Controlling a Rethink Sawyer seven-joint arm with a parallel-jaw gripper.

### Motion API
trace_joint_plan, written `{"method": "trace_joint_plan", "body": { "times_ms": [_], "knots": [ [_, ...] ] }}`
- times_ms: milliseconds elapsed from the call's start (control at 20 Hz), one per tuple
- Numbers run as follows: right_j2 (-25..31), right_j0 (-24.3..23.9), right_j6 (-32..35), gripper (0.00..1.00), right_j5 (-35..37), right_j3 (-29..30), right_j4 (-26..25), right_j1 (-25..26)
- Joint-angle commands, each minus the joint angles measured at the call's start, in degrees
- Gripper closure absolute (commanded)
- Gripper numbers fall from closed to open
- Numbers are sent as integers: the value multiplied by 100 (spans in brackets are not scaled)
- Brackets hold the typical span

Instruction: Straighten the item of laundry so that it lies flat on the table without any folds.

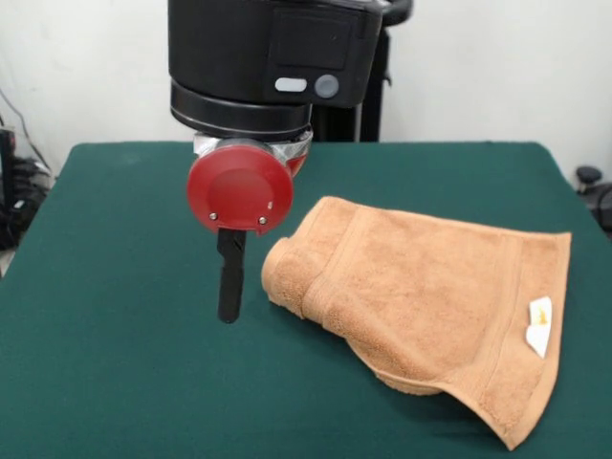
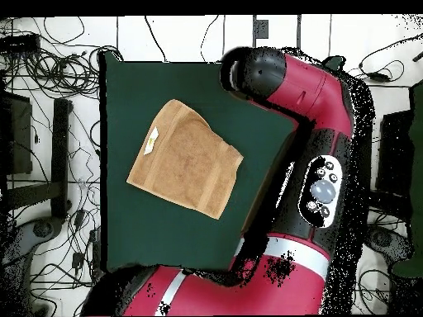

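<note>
I hold the hand (image 1: pixel 229 311), its grip state unclear, just beside the rolled edge of the towel (image 1: pixel 430 316), which lies folded on the bench (image 1: pixel 115 382), ready to unroll it.

An orange-tan terry towel (image 1: pixel 430 311) (image 2: pixel 185 158) with a white label (image 1: pixel 539 325) is spread on the dark green felt table (image 1: pixel 115 382) (image 2: pixel 132 239); one end is rolled under.

Cables (image 2: pixel 58 62): tangled on the floor, left of and beyond the table. Black caster (image 1: pixel 589 176): far right, by the wall (image 1: pixel 478 67).
</note>
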Motion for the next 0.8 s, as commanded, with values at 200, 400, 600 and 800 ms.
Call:
{"method": "trace_joint_plan", "body": {
  "times_ms": [200, 400, 600, 800],
  "knots": [
    [851, 60, -753, 0, 6, 732, -319, 48],
    [937, 54, -1002, 0, -2, 861, -465, -102],
    [987, 72, -998, 0, -27, 830, -557, -97],
    [1178, 5, -1146, 0, -107, 982, -644, -200]
  ]
}}
